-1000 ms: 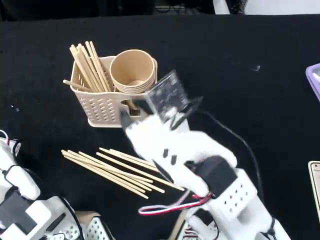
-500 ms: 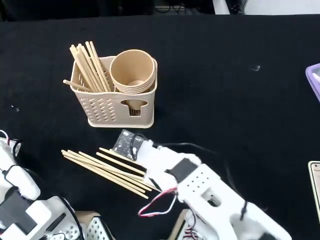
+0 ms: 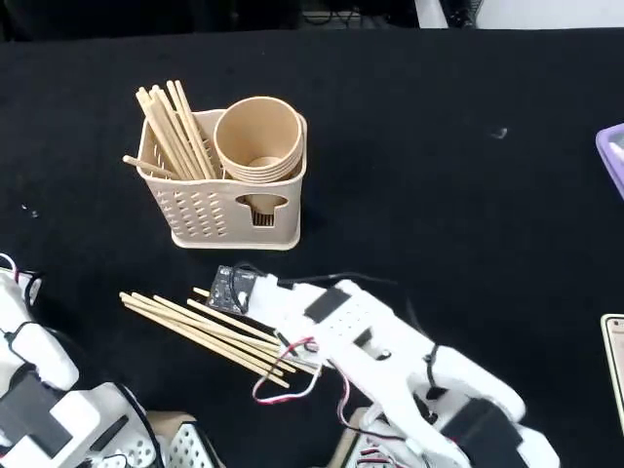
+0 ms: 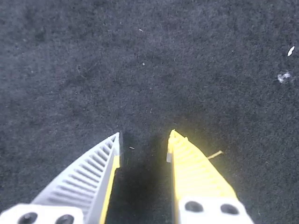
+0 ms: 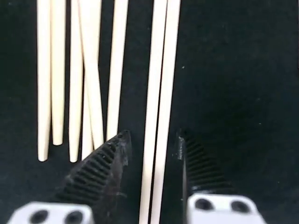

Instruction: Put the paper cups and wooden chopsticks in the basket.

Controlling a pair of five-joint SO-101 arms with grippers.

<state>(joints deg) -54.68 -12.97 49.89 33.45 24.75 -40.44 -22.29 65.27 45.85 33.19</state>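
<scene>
A beige basket (image 3: 219, 216) holds a stack of paper cups (image 3: 258, 136) and a bundle of wooden chopsticks (image 3: 172, 122). Several loose chopsticks (image 3: 200, 325) lie on the black cloth in front of it. My right arm (image 3: 341, 322) is bent low over their right ends. In the right wrist view my right gripper (image 5: 152, 138) is open, with two chopsticks (image 5: 161, 93) running between its black fingers and the others (image 5: 77, 79) lying beside it. My left gripper (image 4: 144, 134) is open over bare black cloth; its arm (image 3: 39, 390) sits at the bottom left corner.
A purple object (image 3: 612, 156) pokes in at the right edge, with a flat card-like thing (image 3: 615, 363) below it. A beige perforated object (image 3: 180, 441) sits at the bottom edge by the left arm. Black cloth stretches open to the right of the basket.
My right arm swung down from beside the basket's front to low over the loose chopsticks. The left arm, basket and chopsticks stayed put.
</scene>
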